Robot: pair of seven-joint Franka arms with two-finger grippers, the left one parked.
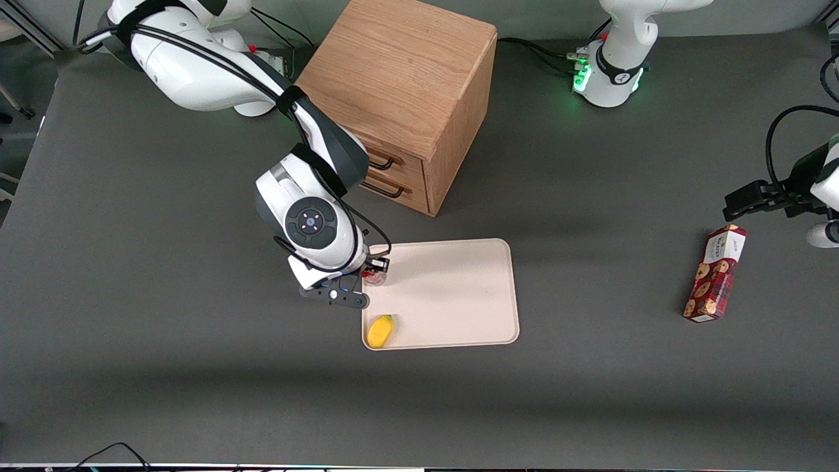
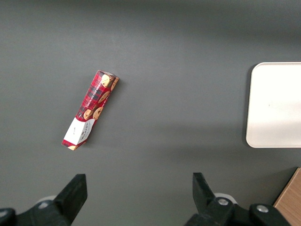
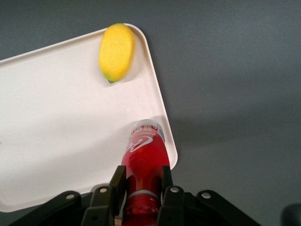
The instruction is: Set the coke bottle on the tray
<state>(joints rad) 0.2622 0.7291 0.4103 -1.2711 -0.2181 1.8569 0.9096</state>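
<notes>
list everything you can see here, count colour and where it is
coke bottle: one, red with clear base, held over the tray's edge
tray: one, cream-beige, on the table in front of the cabinet
mango-like fruit: one, yellow, in a tray corner nearer the front camera
drawer cabinet: one, wooden with two dark handles, farther from the front camera than the tray
biscuit box: one, red, toward the parked arm's end
table: one, dark grey
pincer: one, black, shut on the coke bottle's neck end, at the tray's edge
</notes>
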